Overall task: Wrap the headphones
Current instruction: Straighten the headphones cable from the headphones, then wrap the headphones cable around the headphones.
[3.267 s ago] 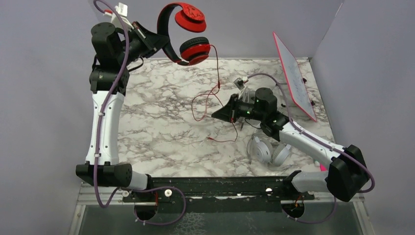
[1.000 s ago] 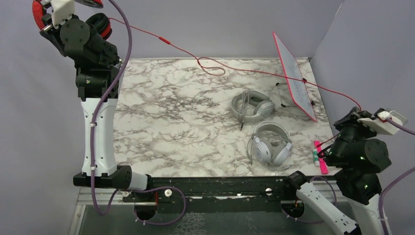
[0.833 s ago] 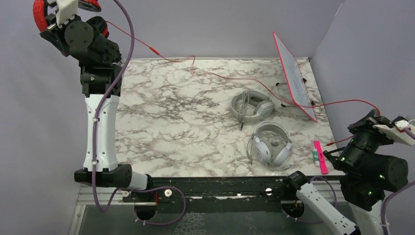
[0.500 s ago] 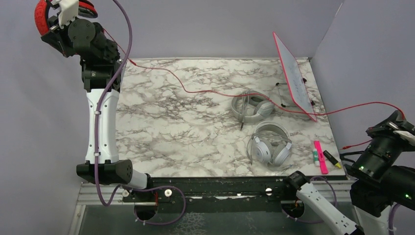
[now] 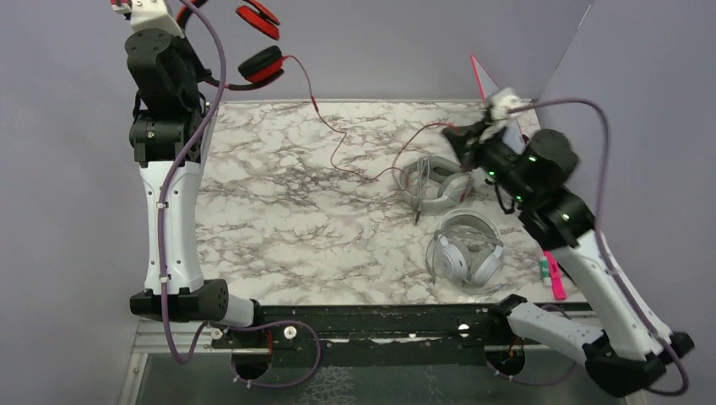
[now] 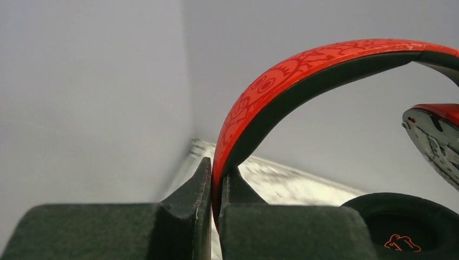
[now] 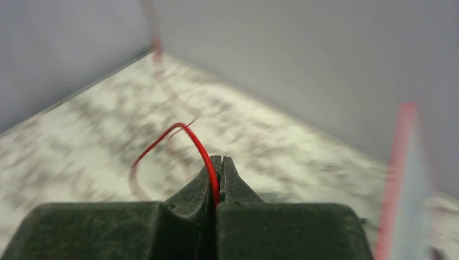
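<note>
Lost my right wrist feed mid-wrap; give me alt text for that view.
The right gripper's two dark fingers are shut on a thin red cable, which arches up and left from the tips. Behind it, blurred, are a white marble tabletop, grey walls and a red-edged board at right.

The headphones (image 5: 260, 65) are red and black, their cable (image 7: 204, 158) red, the table (image 5: 279, 245) grey-veined white marble.

A white-and-grey marble table (image 5: 287, 236) sits boxed in by plain lilac-grey walls (image 5: 405, 42) at 9, 12 and 3 o'clock. A black rail (image 5: 380, 319) runs along 6 o'clock. Even, soft light.
</note>
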Controlling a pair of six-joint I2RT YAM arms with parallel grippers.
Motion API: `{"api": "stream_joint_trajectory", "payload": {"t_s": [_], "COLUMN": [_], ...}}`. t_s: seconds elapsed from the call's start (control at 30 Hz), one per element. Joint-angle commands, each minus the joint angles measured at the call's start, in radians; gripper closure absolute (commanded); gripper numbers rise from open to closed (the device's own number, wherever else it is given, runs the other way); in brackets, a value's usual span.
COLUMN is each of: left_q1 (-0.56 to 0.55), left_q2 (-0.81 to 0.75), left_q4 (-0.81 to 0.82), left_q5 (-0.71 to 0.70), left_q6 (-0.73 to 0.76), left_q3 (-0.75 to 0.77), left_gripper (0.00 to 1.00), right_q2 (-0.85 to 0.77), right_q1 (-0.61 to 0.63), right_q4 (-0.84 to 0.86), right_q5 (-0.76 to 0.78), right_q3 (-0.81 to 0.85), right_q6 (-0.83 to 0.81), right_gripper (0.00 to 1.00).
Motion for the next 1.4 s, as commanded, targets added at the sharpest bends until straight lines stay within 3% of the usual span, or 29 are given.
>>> {"api": "stream_joint_trajectory", "payload": {"t_s": [0.0,0.1,0.23,0.43,0.57,0.7,0.83,1.07,1.23,1.37], "left_q1": [0.0,0.0,0.0,0.0,0.0,0.0,-0.001,-0.002,-0.001,-0.002], "left_q2": [0.01,0.021,0.035,0.054,0.063,0.066,0.072,0.079,0.088,0.094], "left_q4": [-0.104,-0.115,-0.131,-0.135,-0.135,-0.135,-0.134,-0.133,-0.133,-0.126], "left_q5": [0.522,0.709,0.773,0.845,0.903,0.93,0.952,1.002,1.038,1.061], "left_q6": [-0.185,-0.213,-0.233,-0.286,-0.323,-0.339,-0.35,-0.378,-0.403,-0.426], "left_q3": [-0.025,-0.064,-0.093,-0.084,-0.071,-0.063,-0.06,-0.026,0.01,0.034], "left_gripper": [1.0,1.0,1.0,1.0,1.0,1.0,1.0,1.0,1.0,1.0], "right_q2": [0.158,0.261,0.342,0.48,0.463,0.445,0.419,0.477,0.498,0.485], "right_q1": [0.005,0.014,0.063,0.139,0.141,0.139,0.103,0.066,0.046,0.046], "right_q4": [-0.002,0.025,-0.012,-0.24,-0.3,-0.34,-0.317,-0.256,0.024,0.23], "right_q5": [-0.679,-0.818,-0.806,-0.597,-0.426,-0.395,-0.431,-0.429,-0.648,-0.551], "right_q3": [-0.045,-0.065,-0.105,-0.117,-0.145,-0.077,0.017,0.099,0.005,-0.103], "right_q6": [0.22,0.286,0.292,0.23,0.233,0.211,0.204,0.187,0.22,0.255], "right_gripper": [0.99,0.99,0.98,0.87,0.55,0.22,0.03,0.02,0.01,0.02]}}
